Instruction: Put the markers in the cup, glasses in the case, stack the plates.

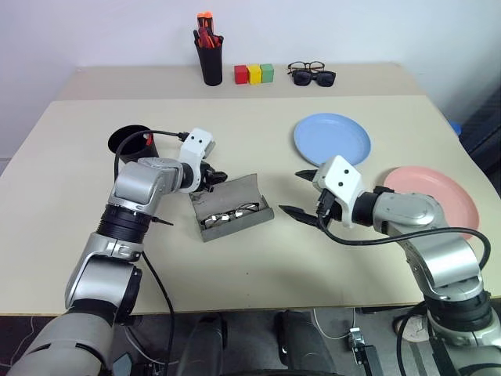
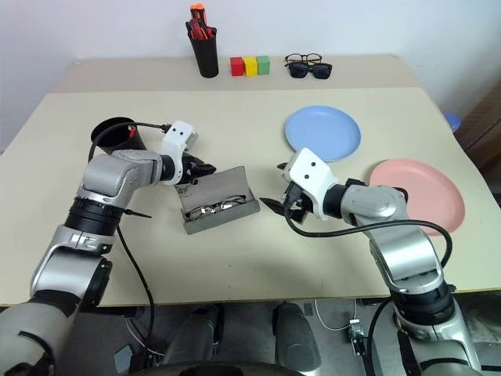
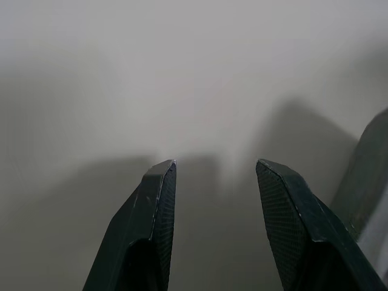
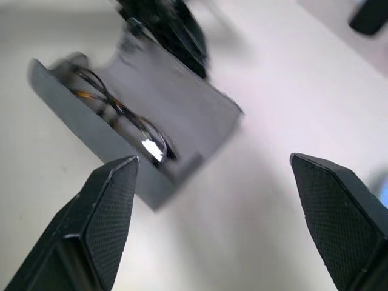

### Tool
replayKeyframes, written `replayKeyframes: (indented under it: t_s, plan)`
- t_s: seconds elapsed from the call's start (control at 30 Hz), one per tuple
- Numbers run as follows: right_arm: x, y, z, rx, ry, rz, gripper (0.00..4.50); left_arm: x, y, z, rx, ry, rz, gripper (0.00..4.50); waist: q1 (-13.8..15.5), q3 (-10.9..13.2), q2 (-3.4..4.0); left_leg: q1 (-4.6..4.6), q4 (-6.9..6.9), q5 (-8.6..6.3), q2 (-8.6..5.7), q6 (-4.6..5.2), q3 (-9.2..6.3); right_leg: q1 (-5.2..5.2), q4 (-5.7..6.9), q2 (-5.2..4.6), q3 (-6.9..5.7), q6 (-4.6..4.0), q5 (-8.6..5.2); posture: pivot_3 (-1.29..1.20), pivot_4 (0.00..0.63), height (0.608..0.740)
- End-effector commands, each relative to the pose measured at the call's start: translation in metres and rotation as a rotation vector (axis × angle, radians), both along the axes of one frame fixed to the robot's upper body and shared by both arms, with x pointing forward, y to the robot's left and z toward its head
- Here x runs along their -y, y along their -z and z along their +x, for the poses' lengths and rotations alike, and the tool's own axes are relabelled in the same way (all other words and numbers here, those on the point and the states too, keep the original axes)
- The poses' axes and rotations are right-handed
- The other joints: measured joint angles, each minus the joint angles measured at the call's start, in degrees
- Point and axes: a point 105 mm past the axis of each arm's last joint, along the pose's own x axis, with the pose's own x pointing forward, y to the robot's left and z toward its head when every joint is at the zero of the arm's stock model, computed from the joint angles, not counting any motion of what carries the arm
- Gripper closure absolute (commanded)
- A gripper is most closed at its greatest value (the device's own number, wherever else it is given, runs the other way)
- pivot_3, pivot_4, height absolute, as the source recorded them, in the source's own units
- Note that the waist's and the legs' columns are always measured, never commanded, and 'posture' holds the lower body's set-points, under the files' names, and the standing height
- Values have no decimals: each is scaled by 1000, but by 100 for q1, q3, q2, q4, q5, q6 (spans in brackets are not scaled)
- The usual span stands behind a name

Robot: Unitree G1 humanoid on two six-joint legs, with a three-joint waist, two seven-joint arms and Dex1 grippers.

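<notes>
Right gripper [image 1: 300, 193] hangs spread wide, empty, beside the grey hard-shell case [image 1: 232, 207]; thin wire-rimmed glasses [image 1: 232, 213] lie inside. Left gripper [image 1: 217, 178], fingers parted, touches its raised lid.

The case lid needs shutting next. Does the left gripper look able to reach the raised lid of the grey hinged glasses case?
Probably yes. The left gripper hangs right at the upright lid of the grey hard-shell case, nothing between them. The right gripper stands apart, open.
</notes>
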Motion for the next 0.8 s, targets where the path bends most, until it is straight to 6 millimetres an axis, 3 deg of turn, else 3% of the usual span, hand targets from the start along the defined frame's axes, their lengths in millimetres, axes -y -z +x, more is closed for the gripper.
replayKeyframes:
  t_s: [0.03, 0.13, 0.23, 0.37, 0.5, 0.63, 0.8]
  plan:
    - [4, -12, -1, 59, 23, 0, 447, 4, -13, -8, 26, 66, -31, 2383, -2, 0, 0, 0, 0, 0, 0, 0, 0, 0, 0, 0, 0, 0, 0, 0, 150, 740]
    - [5, -10, 1, 58, 33, 0, 447, 4, -20, -17, 46, 104, -56, 2383, 9, 0, 0, -1, 0, 0, 0, 0, 0, 0, 0, -1, 0, 0, 0, 0, 150, 740]
    - [10, -5, 8, 47, 61, -8, 447, 12, -28, -43, 57, 203, -96, 2383, -12, 0, 0, -1, -2, 0, 1, 0, 2, -1, -2, -2, 3, 0, 0, 0, 150, 740]
    - [24, 1, 26, 56, 144, -77, 447, 7, -17, -72, 45, 251, -47, 2383, 8, 0, 0, -1, -3, 0, 1, 0, 3, 0, -2, -4, 3, -1, -1, 0, 150, 740]
    - [36, -6, 46, 77, 238, -68, 447, 3, -9, -98, 54, 295, -30, 2383, -1, 2, 2, 0, -1, 0, 1, 0, 6, 0, -1, -4, 6, -2, -1, 0, 150, 740]
    - [49, -5, 69, 141, 321, -147, 447, 9, -26, -108, 216, 359, -127, 2383, 26, 1, 3, 1, -1, 0, 1, 0, 6, 2, -4, -5, 5, -3, 0, 0, 150, 740]
    - [62, 16, 101, 149, 385, -257, 447, -2, -34, -107, 327, 302, -214, 2383, 31, 1, 4, 1, 0, 0, 0, -1, 10, 1, -7, -8, 5, -4, 0, 0, 150, 740]
